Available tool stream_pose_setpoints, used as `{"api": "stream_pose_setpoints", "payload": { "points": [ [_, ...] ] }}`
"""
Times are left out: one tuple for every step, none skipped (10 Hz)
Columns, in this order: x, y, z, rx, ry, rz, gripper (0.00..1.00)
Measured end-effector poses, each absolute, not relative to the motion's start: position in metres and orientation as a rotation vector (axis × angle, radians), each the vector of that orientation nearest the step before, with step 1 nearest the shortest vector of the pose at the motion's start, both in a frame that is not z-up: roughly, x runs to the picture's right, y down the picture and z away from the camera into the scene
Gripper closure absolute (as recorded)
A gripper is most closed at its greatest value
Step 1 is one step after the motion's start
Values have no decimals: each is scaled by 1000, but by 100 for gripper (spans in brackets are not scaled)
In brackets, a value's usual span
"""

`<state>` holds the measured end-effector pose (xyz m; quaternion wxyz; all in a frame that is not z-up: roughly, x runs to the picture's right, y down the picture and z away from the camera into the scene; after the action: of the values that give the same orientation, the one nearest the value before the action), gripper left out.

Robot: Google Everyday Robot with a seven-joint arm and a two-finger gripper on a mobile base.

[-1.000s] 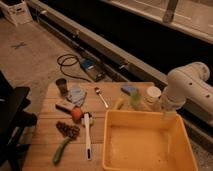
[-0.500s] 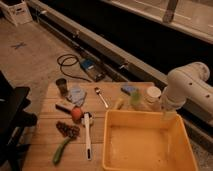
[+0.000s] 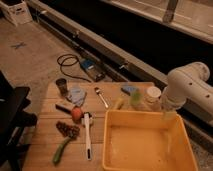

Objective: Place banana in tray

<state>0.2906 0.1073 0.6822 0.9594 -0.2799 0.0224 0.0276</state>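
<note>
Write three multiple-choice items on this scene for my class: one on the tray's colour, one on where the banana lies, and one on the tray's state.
1. What colour is the tray?
A. blue
B. white
C. yellow

2. Where does the banana lie?
A. on the wooden table, beside the yellow-green cup
B. inside the tray
C. under the tray

3. What state is the tray in?
A. full of fruit
B. upright, with nothing inside
C. overturned

Key:
1 C: its walls and floor are yellow.
2 A: the banana rests on the boards just beyond the tray's far rim.
3 B: only its bare floor shows.

The tool hangs at the tray's far right corner, apart from the banana.
</note>
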Motion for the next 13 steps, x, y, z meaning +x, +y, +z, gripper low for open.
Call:
{"api": "stream_pose_setpoints", "payload": {
  "points": [
    [291, 107, 682, -568, 45, 56, 35],
    [291, 107, 682, -568, 45, 56, 35],
    [291, 107, 682, -568, 45, 56, 35],
    [291, 107, 682, -568, 45, 56, 35],
    [291, 107, 682, -568, 45, 56, 35],
    [290, 108, 682, -567, 48, 50, 35],
    [289, 106, 682, -562, 41, 34, 35],
    [288, 101, 681, -556, 25, 3, 35],
    [279, 92, 678, -545, -25, -104, 35],
    [273, 88, 676, -538, -58, -179, 35],
    [260, 80, 676, -533, -103, -283, 35],
    [248, 72, 678, -526, -137, -343, 35],
    [237, 65, 682, -525, -167, -396, 35]
  ]
}}
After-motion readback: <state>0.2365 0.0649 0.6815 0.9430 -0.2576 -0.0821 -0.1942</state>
